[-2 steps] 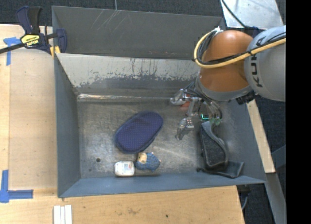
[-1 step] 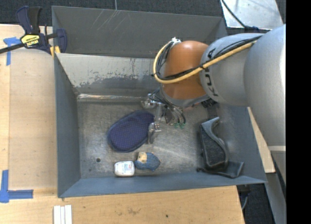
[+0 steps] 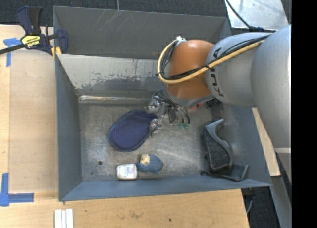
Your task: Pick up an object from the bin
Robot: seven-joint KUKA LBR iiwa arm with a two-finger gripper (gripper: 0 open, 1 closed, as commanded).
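My gripper (image 3: 157, 115) hangs in the middle of the bin, below the orange wrist cover, its metal fingers at the right end of a dark blue oval fabric pouch (image 3: 130, 130). The pouch lies flat on the bin floor, left of centre. Whether the fingers touch or pinch the pouch's edge I cannot tell. A small blue lump with a tan piece on it (image 3: 150, 163) lies near the front wall, beside a small white and grey block (image 3: 127, 171).
A black, angular, padded object (image 3: 219, 152) lies against the bin's right wall, reaching to the front right corner. The arm comes in from the right over the bin's back right part. Bare floor shows at the front left and between the pouch and the black object.
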